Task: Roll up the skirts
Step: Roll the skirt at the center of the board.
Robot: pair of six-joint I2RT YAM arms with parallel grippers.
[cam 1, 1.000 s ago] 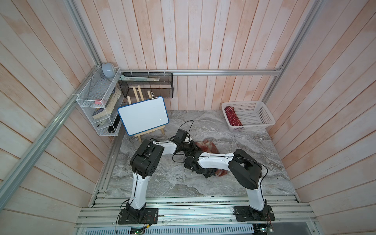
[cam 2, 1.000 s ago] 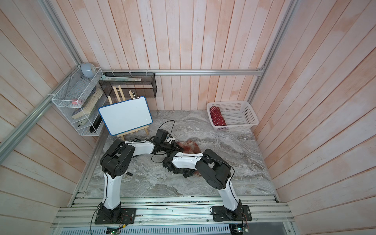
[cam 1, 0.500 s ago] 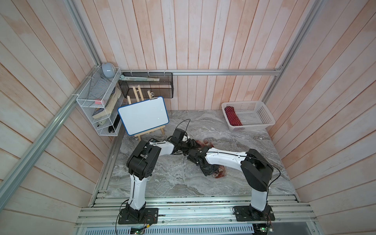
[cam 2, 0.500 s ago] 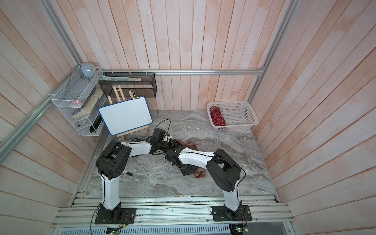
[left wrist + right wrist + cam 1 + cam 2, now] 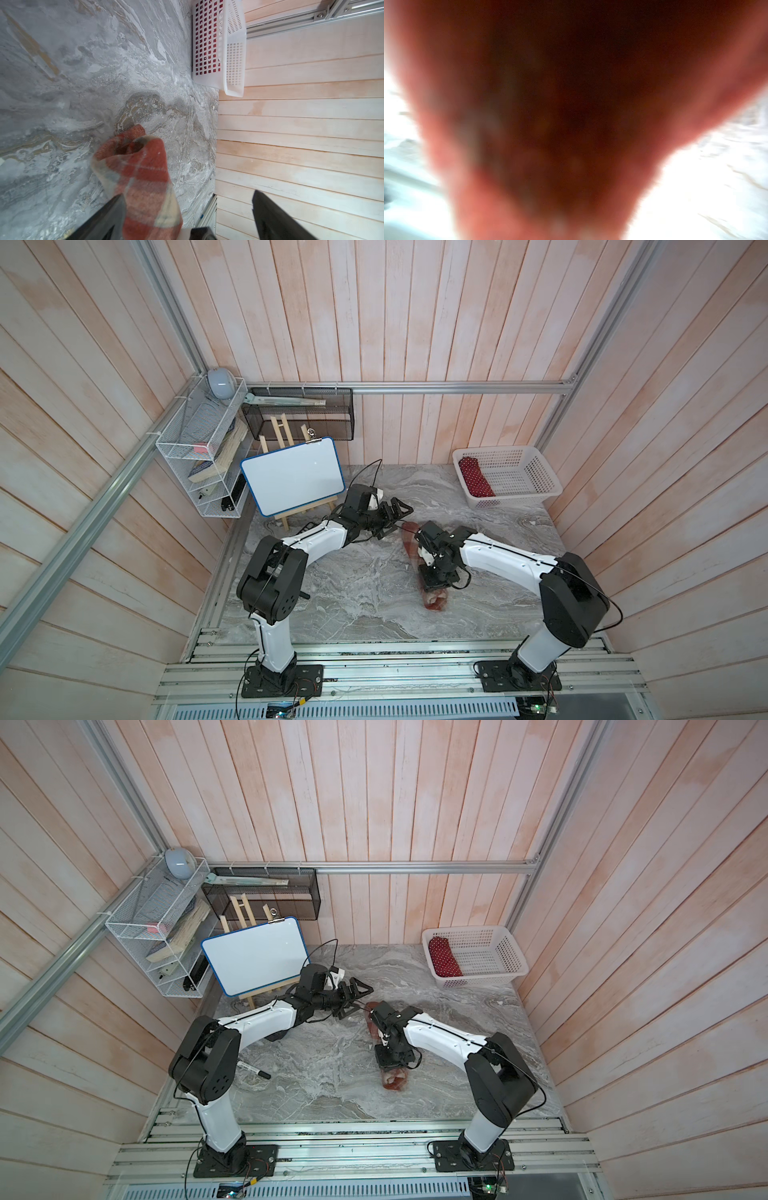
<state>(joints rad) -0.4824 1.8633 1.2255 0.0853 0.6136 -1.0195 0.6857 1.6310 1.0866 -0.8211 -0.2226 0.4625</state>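
Skirt [image 5: 435, 600]: lies as a tight plaid roll, rust-red, cream and tan, on the grey marbled tabletop [image 5: 361, 593], about mid-surface. Runs from near the middle toward the front edge. Shows in both top views, with the near end [image 5: 394, 1080] poking out from under the right arm.

Left fingers [image 5: 400, 506]: spread wide, grasping nothing. Hover by the far end of the roll. In the left wrist view, stand well apart [image 5: 268, 212], with the roll's end [image 5: 143, 172] between them and close against one finger; contact there cannot be told.

Right fingers [image 5: 432, 580]: point down onto the middle of the roll, pressed against the cloth. Whether clenched on it or merely resting cannot be told. Right wrist view gives only blurred red cloth [image 5: 571, 104] filling the lens.

Basket [image 5: 515, 497]: sits at the far right corner of the tabletop, well apart from the roll. Holds a red dotted cloth [image 5: 476, 477] against one side.

Whiteboard [image 5: 293, 475]: stands on an easel at the far left, behind the left arm.
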